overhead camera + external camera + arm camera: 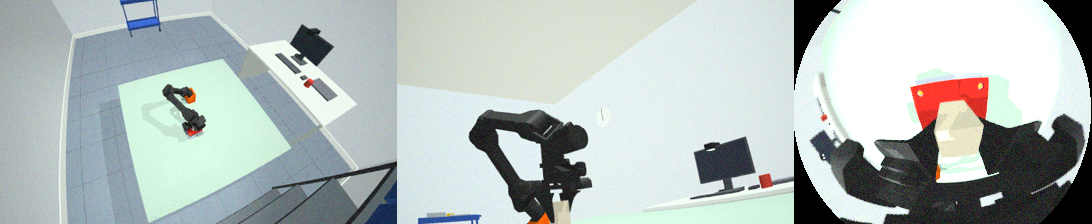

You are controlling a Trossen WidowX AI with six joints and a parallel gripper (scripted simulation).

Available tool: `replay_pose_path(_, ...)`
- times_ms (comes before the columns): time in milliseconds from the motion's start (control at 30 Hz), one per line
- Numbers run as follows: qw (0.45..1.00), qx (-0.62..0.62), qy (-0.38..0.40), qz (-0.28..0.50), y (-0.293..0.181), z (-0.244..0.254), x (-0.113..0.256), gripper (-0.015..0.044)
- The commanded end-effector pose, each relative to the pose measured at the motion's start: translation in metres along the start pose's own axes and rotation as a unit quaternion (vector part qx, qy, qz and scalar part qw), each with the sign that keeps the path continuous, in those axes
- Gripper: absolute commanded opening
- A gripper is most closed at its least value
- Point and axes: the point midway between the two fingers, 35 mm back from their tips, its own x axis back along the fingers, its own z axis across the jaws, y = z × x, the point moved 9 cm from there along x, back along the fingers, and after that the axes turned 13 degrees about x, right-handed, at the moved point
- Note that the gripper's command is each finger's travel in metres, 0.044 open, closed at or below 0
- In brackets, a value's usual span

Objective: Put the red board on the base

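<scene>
Black hand (191, 128) (561, 213) (961, 137) gripping the beige square handle (561, 213) (959, 131), red board (193, 132) (950, 100) beneath it, over the grey base (196, 135), gold pins (950, 90) showing in two corner holes, seating on the posts impossible to tell.

Red board (191, 134) (931, 103): flat, handle side up, center of the wrist view; gold showing in its two visible corner holes.
Square handle (561, 213) (959, 129): beige, upright, bottom edge of the exterior view.
Grey base (197, 135) (935, 79): pale, mostly hidden under the board.
</scene>
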Motion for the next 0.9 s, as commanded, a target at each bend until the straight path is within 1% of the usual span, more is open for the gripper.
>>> replay_pose_path(0,1.000,0.000,0.000,0.000,0.000,0.000,0.000,0.0052)
replay_pose_path(500,1.000,0.000,0.000,0.000,0.000,0.000,0.003,0.0440)
replay_pose_path(767,1.000,0.000,0.001,0.000,0.000,0.001,0.037,0.0440)
replay_pose_path(867,1.000,0.000,0.001,0.000,0.000,0.001,0.040,0.0440)
